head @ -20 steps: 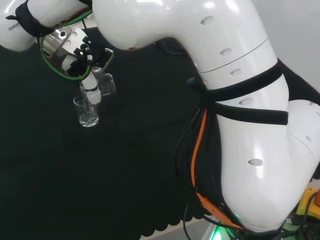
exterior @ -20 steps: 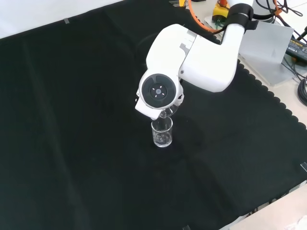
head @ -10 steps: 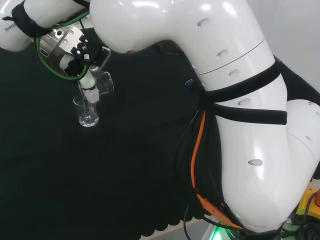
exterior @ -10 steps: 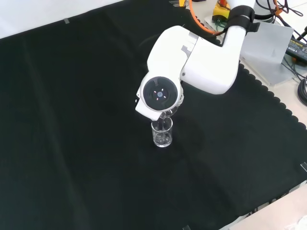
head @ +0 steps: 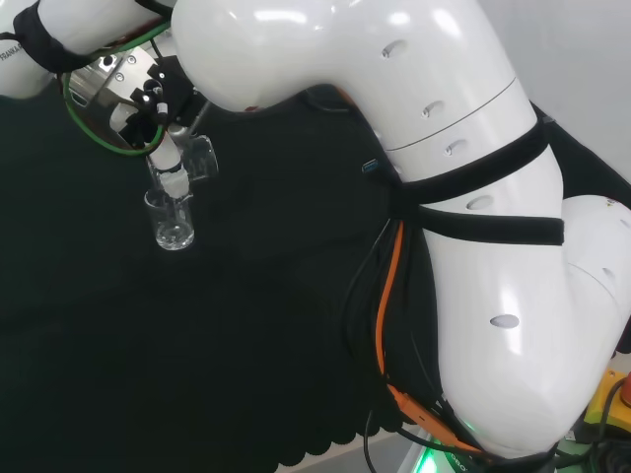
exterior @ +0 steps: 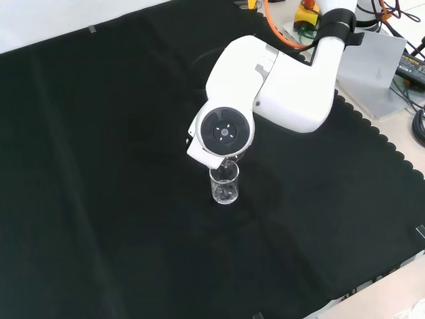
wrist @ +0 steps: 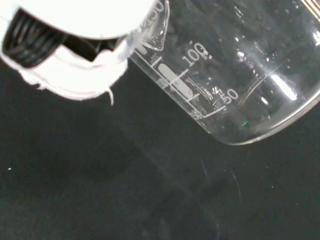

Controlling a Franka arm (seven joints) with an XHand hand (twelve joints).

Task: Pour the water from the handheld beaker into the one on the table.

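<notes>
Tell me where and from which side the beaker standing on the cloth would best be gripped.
Probably round the side wall of the standing beaker, with fingers coming in level from a bare side. It stands upright with its mouth open, and the hand holds the tilted beaker just above its rim, so the top is blocked.

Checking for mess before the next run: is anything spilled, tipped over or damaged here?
Nothing stands out. The table beaker stands upright on the black cloth, and the hand holds the other beaker tilted just above it. No puddle shows.
</notes>
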